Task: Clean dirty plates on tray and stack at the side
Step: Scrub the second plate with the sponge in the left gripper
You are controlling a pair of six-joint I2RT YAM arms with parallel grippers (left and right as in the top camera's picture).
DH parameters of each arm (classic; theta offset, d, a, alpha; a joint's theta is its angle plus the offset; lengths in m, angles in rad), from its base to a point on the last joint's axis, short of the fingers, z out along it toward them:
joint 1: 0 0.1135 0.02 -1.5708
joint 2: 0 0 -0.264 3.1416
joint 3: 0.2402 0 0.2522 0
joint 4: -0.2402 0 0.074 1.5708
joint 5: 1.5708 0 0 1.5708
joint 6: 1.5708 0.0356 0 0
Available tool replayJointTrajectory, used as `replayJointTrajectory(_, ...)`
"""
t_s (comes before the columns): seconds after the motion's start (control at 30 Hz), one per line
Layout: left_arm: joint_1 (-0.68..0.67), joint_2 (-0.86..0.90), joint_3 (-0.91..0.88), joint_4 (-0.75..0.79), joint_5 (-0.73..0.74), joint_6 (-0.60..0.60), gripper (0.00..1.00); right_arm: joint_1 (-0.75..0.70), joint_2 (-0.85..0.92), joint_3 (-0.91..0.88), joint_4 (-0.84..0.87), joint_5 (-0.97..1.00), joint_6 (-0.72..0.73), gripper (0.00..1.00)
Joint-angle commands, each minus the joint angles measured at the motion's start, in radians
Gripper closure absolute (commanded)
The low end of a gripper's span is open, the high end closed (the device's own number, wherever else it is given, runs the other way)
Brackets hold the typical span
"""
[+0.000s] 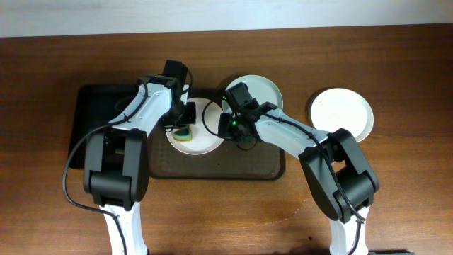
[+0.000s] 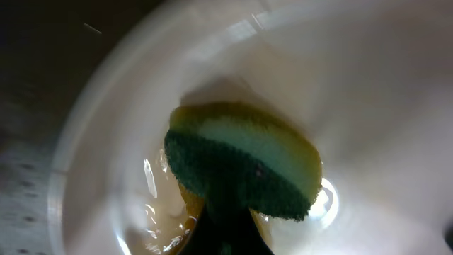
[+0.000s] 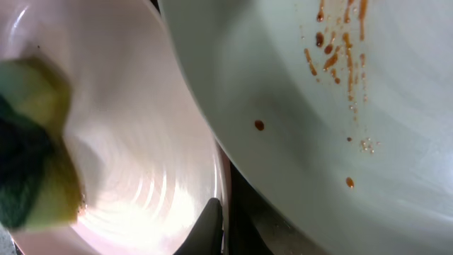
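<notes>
A white plate (image 1: 206,142) lies on the brown tray (image 1: 212,173). My left gripper (image 1: 183,125) is shut on a green and yellow sponge (image 1: 184,134) and presses it into the plate's left part; in the left wrist view the sponge (image 2: 244,166) sits on the wet plate (image 2: 368,106). My right gripper (image 1: 226,126) is shut on this plate's right rim (image 3: 218,177). A second plate (image 1: 262,90) with brown smears (image 3: 338,49) lies behind it, at the tray's far edge. A third white plate (image 1: 341,113) lies on the table to the right.
A smaller black tray (image 1: 92,113) lies at the left, partly under my left arm. The wooden table (image 1: 410,184) extends round the trays. Both arms meet over the brown tray's far half.
</notes>
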Motion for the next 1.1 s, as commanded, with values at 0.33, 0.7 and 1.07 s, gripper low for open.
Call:
replayJointTrajectory(0.33,-0.009,0.071,0.014,0.059,0.138,0.170,0.99,0.010,0.020,0.004,-0.015,-0.006,-0.017,0.96)
replayJointTrajectory(0.7,0.032,0.071,0.014,-0.166,0.254,0.065,0.99,0.010,0.020,0.004,-0.023,-0.006,-0.024,0.96)
replayJointTrajectory(1.07,0.023,0.071,0.014,0.011,-0.350,-0.100,0.99,0.010,0.020,0.004,-0.023,-0.009,-0.024,0.96)
